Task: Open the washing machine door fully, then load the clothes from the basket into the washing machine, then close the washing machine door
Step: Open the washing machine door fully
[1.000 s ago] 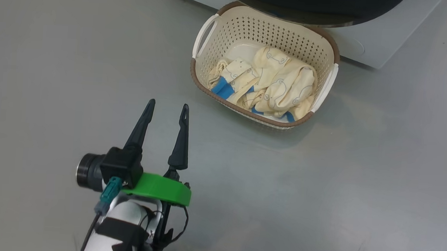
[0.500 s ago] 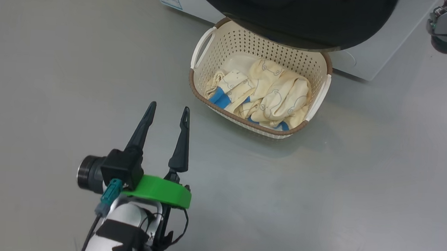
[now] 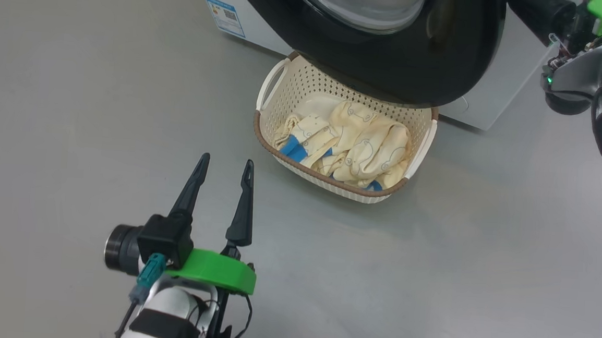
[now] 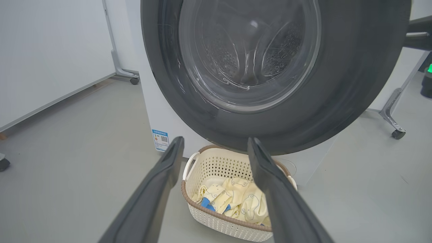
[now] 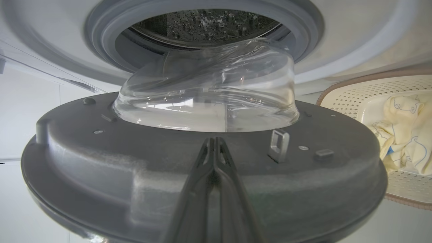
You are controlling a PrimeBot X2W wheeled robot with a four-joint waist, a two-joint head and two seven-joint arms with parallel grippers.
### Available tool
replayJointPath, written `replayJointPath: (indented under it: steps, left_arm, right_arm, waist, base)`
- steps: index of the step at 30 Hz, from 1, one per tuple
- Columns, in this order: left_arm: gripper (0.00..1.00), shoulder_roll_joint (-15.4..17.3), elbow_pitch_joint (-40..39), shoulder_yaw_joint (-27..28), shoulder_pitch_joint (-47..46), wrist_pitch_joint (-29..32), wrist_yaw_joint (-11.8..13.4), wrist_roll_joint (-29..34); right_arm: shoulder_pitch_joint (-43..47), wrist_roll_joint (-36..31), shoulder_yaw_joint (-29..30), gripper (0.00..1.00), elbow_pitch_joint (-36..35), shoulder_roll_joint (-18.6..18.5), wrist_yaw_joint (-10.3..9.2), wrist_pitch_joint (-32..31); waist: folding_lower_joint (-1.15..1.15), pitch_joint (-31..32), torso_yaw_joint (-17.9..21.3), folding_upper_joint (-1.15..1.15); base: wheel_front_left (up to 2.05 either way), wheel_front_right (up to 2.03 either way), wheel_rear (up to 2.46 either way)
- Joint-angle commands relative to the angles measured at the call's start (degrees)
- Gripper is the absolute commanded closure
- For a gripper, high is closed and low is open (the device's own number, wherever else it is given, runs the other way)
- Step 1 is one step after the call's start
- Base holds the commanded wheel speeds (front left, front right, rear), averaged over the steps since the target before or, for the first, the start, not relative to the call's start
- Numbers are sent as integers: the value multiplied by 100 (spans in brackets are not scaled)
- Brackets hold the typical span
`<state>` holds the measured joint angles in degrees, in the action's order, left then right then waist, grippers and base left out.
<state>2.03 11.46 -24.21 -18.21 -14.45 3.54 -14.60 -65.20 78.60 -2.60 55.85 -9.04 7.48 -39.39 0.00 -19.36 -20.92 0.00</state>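
- Left gripper (image 3: 227, 159): the fingers are spread wide and hold nothing. It hangs over bare floor (image 3: 74, 124), near the basket (image 3: 311, 83) but apart from it.
- Right gripper (image 5: 214, 141): the fingers are pressed together with nothing between them. The tips point at the grey inner face of the door (image 3: 371, 53), just below the glass bowl (image 5: 206, 91). I cannot confirm contact.
- Door: it is part open, swung out from the washer (image 4: 158, 101). In the head view its black rim overhangs the basket's far end.
- Clothes (image 3: 354, 151): they lie in the basket, which sits on the floor directly before the washer.
- Handling, door: I judge it rigid, hinged and fairly heavy.
  - The glossy rim is likely slippery, and I would not load the glass.
  - I would push on the grey inner face near the latch loop (image 5: 279, 145).
- Handling, clothes: I judge them soft, light and limp, so they will drape and trail. I would pinch deep at the highest fold, mid-bundle.
- Handling, basket: it is light plastic and may slide if a garment snags.
- Count: one washer, one door, one basket with two white handles (image 3: 272, 78), and one bundle of clothes. I cannot tell how many garments are in the bundle.
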Motion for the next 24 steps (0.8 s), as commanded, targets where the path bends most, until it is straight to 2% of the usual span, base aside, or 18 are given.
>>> replayJointPath:
  steps: [1,24]
  left_arm:
    - [0,85,-147,206,68,-55,-6,67]
    - [0,85,-140,206,248,-55,-49,146]
  right_arm:
    - [23,40,-114,100,-256,213,1,-99]
    - [762,243,-495,100,-495,559,1,-518]
  waist:
    - [0,49,6,0]
    - [0,376,13,0]
  base:
    - [0,0,0]
    - [0,0,0]
